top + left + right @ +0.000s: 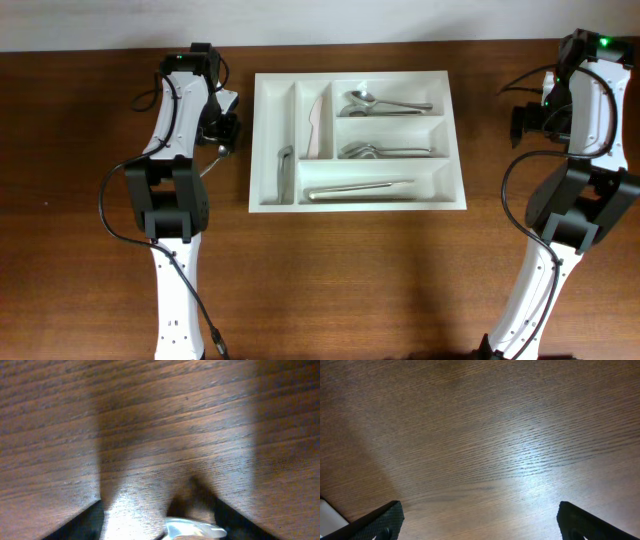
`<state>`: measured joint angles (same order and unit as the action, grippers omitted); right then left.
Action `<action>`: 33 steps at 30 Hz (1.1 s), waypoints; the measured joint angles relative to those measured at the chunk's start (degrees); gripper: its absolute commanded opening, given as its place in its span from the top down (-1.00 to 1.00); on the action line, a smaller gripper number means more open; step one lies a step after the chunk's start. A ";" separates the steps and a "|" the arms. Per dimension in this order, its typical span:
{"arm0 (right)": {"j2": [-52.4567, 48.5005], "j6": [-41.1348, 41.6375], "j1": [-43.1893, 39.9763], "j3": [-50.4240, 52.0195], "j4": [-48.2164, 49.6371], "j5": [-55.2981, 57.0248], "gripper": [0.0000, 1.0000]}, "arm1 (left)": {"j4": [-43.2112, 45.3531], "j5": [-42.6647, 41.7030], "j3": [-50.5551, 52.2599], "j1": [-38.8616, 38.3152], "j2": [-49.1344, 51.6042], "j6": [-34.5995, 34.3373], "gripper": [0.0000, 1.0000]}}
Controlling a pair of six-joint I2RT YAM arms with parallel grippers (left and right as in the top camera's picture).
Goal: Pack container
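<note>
White plastic with 5 compartments, the container (356,206) lies on the worktop (350,290) between your 2 arms. Your left fingers (228,128) are just beside the container's left wall, level with its upper half, and a thin gap of wood shows between them and the wall. In the left wrist view a shiny piece of cutlery (194,530) sits at the bottom edge between the 2 dark tips. They are not pinching it.

Your right fingers (525,120) are well apart from the container, out past its right wall. They are spread wide over bare wood with nothing between them.

Inside the container:
- The leftmost upright slot holds a grey utensil (284,170).
- The upright slot next to it holds a pale knife (318,125).
- The top long compartment holds spoons (385,103).
- The middle one holds more metal cutlery (385,151).
- The bottom one holds a long metal utensil (360,189).
</note>
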<state>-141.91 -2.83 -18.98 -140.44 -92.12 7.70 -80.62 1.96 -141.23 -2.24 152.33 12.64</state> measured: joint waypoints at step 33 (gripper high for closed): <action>0.00 0.00 0.00 0.00 0.00 0.00 -0.97 | 0.35 0.00 0.02 0.00 -0.02 -1.14 0.65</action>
<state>-141.91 -2.83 -18.98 -140.44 -92.12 7.70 -80.27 1.96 -141.21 -2.24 152.31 11.51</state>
